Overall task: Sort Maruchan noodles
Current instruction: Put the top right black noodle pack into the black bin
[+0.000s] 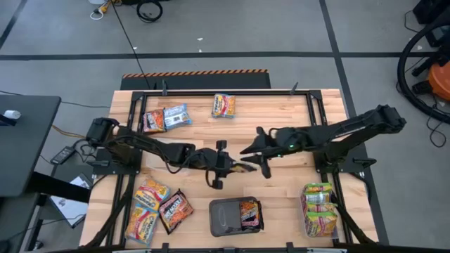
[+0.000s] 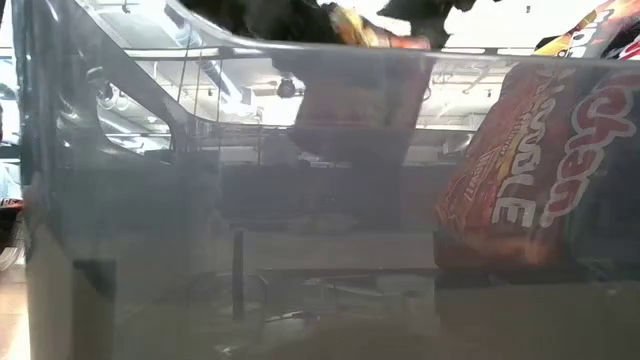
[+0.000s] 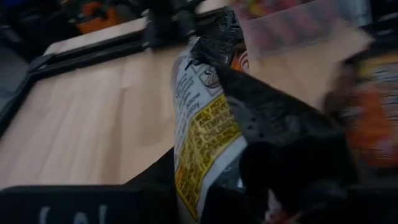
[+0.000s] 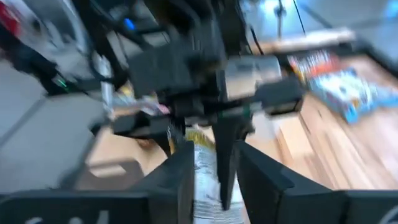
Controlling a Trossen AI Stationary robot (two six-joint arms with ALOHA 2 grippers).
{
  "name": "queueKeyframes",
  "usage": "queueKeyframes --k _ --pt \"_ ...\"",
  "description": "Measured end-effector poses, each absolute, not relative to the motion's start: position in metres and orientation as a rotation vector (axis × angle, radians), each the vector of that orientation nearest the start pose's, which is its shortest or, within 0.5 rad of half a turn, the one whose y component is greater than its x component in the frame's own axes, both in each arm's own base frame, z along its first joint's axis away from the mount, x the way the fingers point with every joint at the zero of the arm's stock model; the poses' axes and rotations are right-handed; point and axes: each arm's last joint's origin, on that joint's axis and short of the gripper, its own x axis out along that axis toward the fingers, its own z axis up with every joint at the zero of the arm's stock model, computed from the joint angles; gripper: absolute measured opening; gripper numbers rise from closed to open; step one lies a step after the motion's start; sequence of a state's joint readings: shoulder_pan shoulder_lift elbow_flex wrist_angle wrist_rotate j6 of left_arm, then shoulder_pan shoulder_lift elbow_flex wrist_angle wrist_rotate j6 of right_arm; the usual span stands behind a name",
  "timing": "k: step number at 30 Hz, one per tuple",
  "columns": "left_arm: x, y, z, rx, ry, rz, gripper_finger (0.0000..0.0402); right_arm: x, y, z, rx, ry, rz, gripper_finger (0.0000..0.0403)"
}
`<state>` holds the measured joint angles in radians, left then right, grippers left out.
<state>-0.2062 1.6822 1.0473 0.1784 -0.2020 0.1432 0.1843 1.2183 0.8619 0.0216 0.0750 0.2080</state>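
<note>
Handover at the middle of the light wooden table (image 1: 281,190): the left gripper (image 1: 226,166) and the right gripper (image 1: 259,152) meet over one crinkly dark brown-black ramen packet (image 1: 245,167) held off the surface between them. In the left wrist view that packet (image 3: 217,124) sits pinched between the left fingers; whether the right fingers clamp it or stand spread, I cannot tell. An orange-red packet (image 1: 249,213) stands in the grey rounded tray (image 1: 223,216) at the near edge. Orange-red packets (image 1: 156,207) lie near left, yellow-green packets (image 1: 318,209) near right, a blue-silver packet (image 1: 176,114) and one more orange one far left, another at far middle
</note>
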Motion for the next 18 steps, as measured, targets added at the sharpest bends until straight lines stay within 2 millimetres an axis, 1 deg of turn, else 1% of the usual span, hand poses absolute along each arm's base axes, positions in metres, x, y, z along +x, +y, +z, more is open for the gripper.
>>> queueKeyframes --k 3,5,7,10,13,18 --pt "0.350 -0.077 0.241 0.240 0.449 -0.107 0.0127 0.251 0.053 0.312 0.150 0.235 0.118 0.0132" --pt "0.342 -0.082 0.251 0.243 0.435 -0.187 0.0129 0.239 0.056 0.325 0.139 0.174 0.146 0.0133" --pt "0.334 -0.089 0.264 0.226 0.386 -0.298 0.0136 0.228 0.059 0.335 0.141 0.128 0.169 0.0133" --pt "0.327 -0.100 0.278 0.181 0.304 -0.522 0.0138 0.216 0.063 0.344 0.145 0.096 0.205 0.0132" --pt "0.331 -0.112 0.274 0.166 0.246 -0.675 0.0137 0.210 0.071 0.344 0.136 0.105 0.242 0.0131" --pt "0.351 -0.130 0.246 0.190 0.156 -0.785 0.0137 0.214 0.084 0.336 0.123 0.148 0.286 0.0131"
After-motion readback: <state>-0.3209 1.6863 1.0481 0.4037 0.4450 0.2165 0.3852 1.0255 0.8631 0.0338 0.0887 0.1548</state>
